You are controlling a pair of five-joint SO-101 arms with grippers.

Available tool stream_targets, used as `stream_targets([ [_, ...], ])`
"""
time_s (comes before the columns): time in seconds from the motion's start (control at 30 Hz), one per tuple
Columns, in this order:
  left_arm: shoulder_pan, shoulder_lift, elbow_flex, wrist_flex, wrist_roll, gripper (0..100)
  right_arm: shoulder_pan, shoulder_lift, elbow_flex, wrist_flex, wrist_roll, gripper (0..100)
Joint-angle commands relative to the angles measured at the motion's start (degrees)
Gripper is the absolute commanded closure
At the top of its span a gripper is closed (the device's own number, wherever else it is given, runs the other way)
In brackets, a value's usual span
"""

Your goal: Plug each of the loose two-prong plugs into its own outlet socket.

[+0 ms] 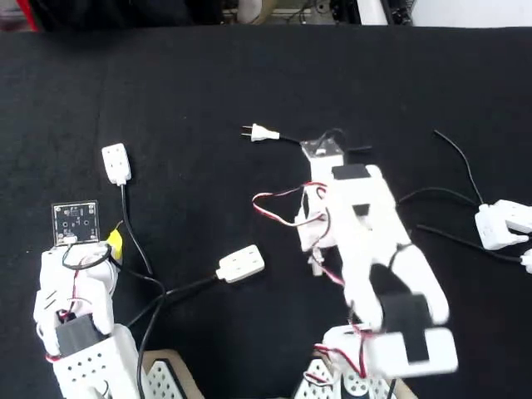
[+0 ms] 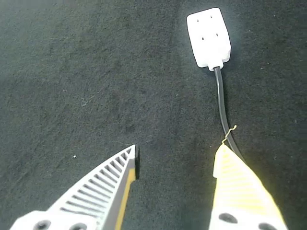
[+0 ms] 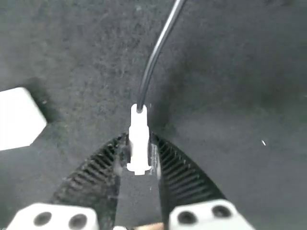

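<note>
Status of right gripper (image 3: 139,143): closed on a plug (image 3: 139,125), one finger against each side, with the cord (image 3: 158,52) leading away from the fingers over the black table (image 1: 191,75). This gripper is over the middle of the table. A second plug (image 1: 262,132) lies loose well beyond it, prongs pointing toward the left edge. Status of left gripper (image 2: 177,151): open, nothing between the fingers, positioned near the front left corner. The left socket (image 2: 208,36) lies face up beyond it, and its cable (image 2: 223,110) passes just beside the yellow finger (image 2: 240,187). The middle socket (image 1: 241,263) lies near the front edge, between the two arms. A white block (image 1: 501,223) sits at the right edge; its type cannot be told.
</note>
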Motion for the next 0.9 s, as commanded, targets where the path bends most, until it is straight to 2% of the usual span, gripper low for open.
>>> stream_targets([
  [0.0, 0.48, -0.44, 1.01, 0.35, -0.35, 74, 0.44, 5.67, -3.03, -3.96, 0.18, 98.6],
  [0.17, 0.48, -0.44, 1.01, 0.35, -0.35, 74, 0.44, 10.77, -3.03, -7.12, 0.18, 98.6],
  [0.6, 0.48, -0.44, 1.01, 0.35, -0.35, 74, -0.62, 10.95, -3.74, -6.42, 0.0, 98.6],
  [0.73, 0.48, -0.44, 1.01, 0.35, -0.35, 74, 0.0, 9.54, -10.07, 0.44, -0.09, 98.7],
  [0.87, 0.57, -0.44, 1.01, 0.35, -0.35, 74, 0.0, 1.45, -14.9, 7.47, -0.18, 98.7],
])
